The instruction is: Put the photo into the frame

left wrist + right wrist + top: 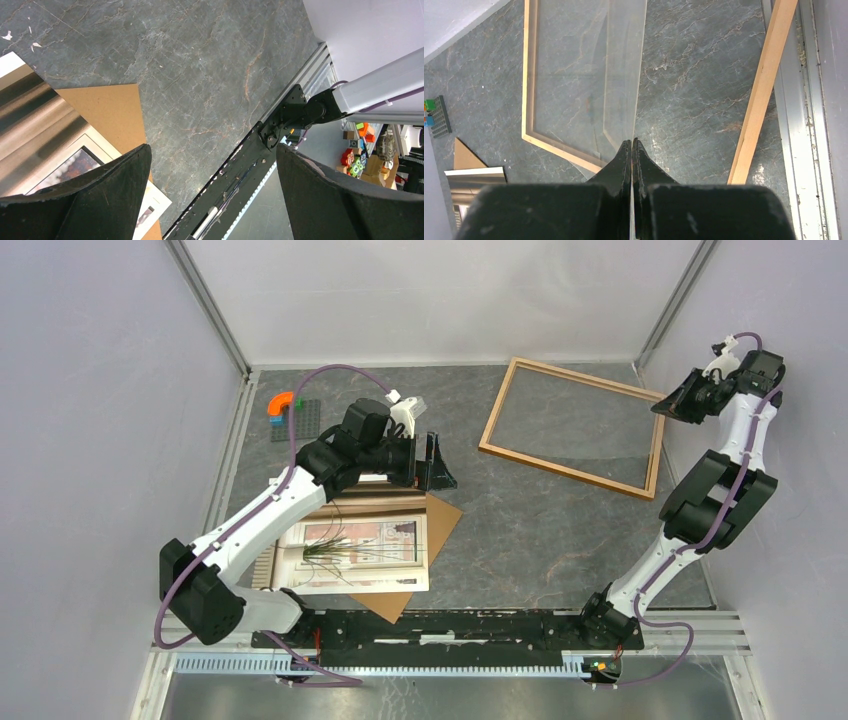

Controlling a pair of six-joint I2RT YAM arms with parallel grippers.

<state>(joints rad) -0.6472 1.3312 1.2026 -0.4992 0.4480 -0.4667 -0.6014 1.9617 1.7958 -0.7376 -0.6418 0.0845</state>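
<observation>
My right end effector (631,150) is pinched on a clear pane (589,75), with the frame (529,75) on the worktop (694,75) beneath it. My left end effector (212,155) is spread wide, high above the photo's edge.

Matt wood frame (565,472); clear glossy pane (624,75).

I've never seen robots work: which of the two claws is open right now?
The left gripper, its fingers spread wide above the edge of the photo. The right gripper is pinched shut on the clear pane over the wooden frame.
</observation>
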